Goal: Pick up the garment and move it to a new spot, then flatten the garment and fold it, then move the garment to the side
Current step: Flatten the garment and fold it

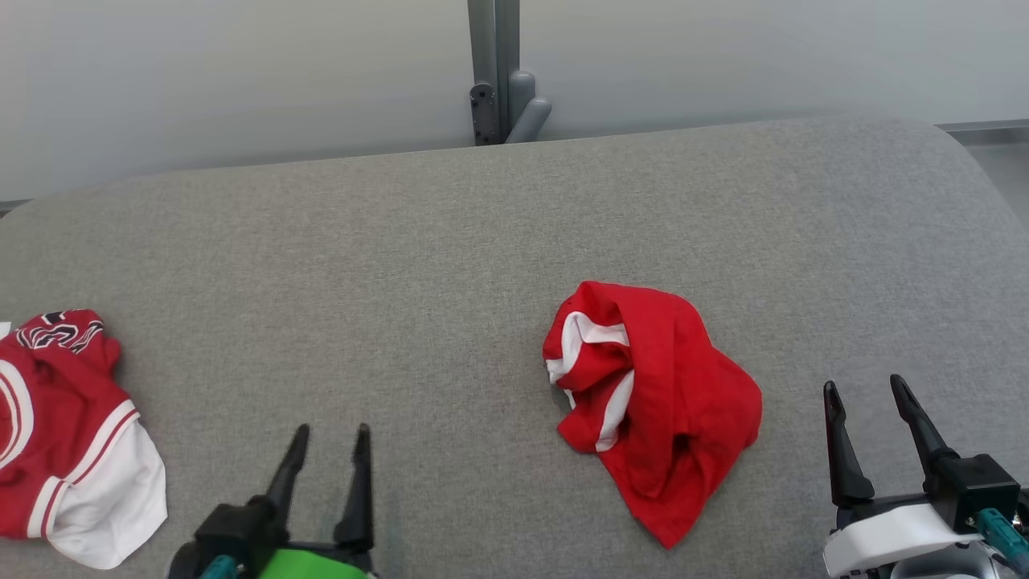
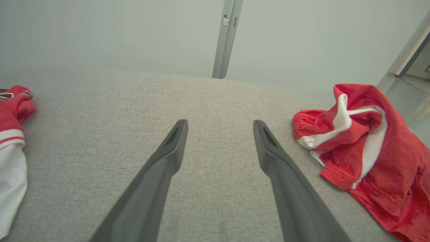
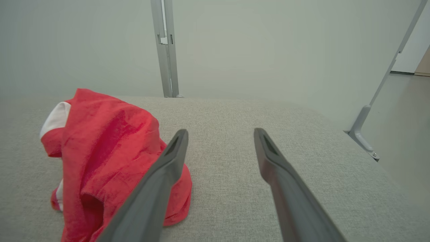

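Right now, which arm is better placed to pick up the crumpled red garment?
Right, likely. The right gripper is open and the red garment lies close beside its fingers; the left gripper, also open, stands farther off.

Cut-offs and blind spots, three views.
Jersey (image 1: 64, 434): sliced by the head view's left edge; the black-and-white print at its top is crumpled and unreadable; the left wrist view catches a strip of it at that view's left edge. Garment (image 1: 655, 402): bunched, folds hide the inner layers, kind of clothing unclear; in the left wrist view its right and lower parts run past the frame; in the right wrist view a finger (image 3: 158, 188) covers its near corner and the bottom edge cuts the rest. Left gripper (image 1: 332, 431), right gripper (image 1: 864, 383): bodies cut by the head view's bottom edge. Post (image 1: 494, 72): foot hidden behind pad (image 1: 402, 265), top out of frame.
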`<state>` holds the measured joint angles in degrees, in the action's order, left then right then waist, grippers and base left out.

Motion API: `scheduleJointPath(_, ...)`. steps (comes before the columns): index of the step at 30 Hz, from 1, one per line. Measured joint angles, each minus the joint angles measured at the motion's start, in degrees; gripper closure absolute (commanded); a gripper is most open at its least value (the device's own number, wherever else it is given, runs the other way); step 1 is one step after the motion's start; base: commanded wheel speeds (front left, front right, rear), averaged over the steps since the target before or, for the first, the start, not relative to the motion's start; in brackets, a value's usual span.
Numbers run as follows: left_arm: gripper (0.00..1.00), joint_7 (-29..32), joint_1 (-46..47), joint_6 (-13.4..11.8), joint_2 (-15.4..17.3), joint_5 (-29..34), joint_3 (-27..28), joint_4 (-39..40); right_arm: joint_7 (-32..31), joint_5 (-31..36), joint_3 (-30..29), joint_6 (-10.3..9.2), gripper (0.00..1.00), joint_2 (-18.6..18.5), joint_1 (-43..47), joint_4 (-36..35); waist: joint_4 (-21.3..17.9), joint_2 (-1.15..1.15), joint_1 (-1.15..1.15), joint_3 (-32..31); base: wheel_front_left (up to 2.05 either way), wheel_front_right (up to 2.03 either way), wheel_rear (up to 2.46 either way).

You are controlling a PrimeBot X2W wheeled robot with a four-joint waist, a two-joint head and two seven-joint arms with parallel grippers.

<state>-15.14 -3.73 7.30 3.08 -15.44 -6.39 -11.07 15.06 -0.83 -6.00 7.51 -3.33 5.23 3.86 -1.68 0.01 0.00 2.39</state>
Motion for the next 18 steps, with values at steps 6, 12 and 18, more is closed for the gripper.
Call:
scheduleJointPath(6, 0.0, 2.4, 5.0, 0.0, -0.3, -5.4, -13.5, -4.6, 0.0, -0.1, 0.4, 0.0, 0.0, -0.1, -1.2, -0.3, -2.0, 0.0, 0.0, 1.0, 0.0, 0.0, 0.0)
scheduleJointPath(12, 0.0, 7.8, 12.5, 0.1, -0.4, -12.0, -26.0, -10.3, 0.0, -0.5, 1.2, 0.0, 0.0, 0.0, -2.4, -0.4, -4.5, 0.0, 0.0, 2.5, 0.0, 0.0, 0.0)
scheduleJointPath(18, 0.0, 7.1, 18.7, -0.8, -0.4, -16.4, -31.6, -18.5, 0.0, -0.6, 0.9, 0.0, 0.0, 0.3, -2.9, -0.2, -8.9, 0.0, 0.0, 3.6, 0.0, 0.0, 0.0)
